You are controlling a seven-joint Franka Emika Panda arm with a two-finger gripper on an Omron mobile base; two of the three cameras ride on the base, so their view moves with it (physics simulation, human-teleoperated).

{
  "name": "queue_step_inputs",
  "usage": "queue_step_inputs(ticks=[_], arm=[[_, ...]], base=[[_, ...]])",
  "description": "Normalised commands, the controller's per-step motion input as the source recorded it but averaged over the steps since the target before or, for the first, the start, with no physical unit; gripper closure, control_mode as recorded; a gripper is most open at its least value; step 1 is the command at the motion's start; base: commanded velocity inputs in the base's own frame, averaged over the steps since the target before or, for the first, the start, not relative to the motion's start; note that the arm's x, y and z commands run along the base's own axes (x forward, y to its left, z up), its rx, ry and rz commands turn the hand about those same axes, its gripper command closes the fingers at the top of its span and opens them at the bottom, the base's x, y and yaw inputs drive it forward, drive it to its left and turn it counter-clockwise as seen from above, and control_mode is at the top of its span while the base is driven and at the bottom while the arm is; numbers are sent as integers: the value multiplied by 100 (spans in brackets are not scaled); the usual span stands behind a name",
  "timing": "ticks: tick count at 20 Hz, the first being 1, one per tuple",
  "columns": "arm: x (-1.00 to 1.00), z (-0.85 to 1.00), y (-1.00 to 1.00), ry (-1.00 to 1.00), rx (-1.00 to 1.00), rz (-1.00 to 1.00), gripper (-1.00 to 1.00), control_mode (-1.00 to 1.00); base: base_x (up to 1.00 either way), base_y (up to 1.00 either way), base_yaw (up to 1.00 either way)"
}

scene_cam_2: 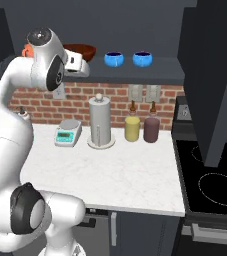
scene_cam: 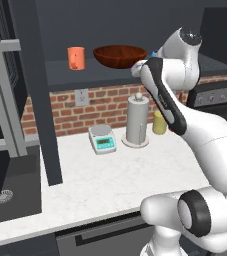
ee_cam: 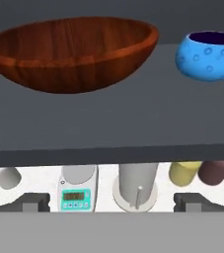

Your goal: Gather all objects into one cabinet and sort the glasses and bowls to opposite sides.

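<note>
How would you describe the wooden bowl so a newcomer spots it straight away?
Look at the dark charcoal cabinet shelf above the red brick wall. On it, between the small orange mug and two bright-blue cups, sits the wide reddish-brown wooden bowl. It is glossy, shallow and far broader than its neighbours.

No text, label or brand can be read anywhere: the small kitchen scale [ee_cam: 75, 192] on the counter has a green display with dark digits (too blurred to make out), and nothing else but the robot arm carries any marking.
</note>
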Motion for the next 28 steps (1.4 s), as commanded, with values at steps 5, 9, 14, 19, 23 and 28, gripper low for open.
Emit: queue_step_inputs(ticks=[5, 9, 14, 19, 23, 28], arm=[[1, 25, 100, 15, -3, 4, -100, -100], [19, 6, 89, 10, 0, 4, -100, -100], [19, -5, 57, 1, 1, 7, -100, -100], [0, -10, 12, 1, -1, 6, -100, -100], [13, -28, 11, -4, -1, 4, -100, -100], [22, -12, 20, -23, 2, 2, -100, -100]], base=[[0, 0, 0], [0, 0, 0], [0, 0, 0], [0, 0, 0], [0, 0, 0], [0, 0, 0]])
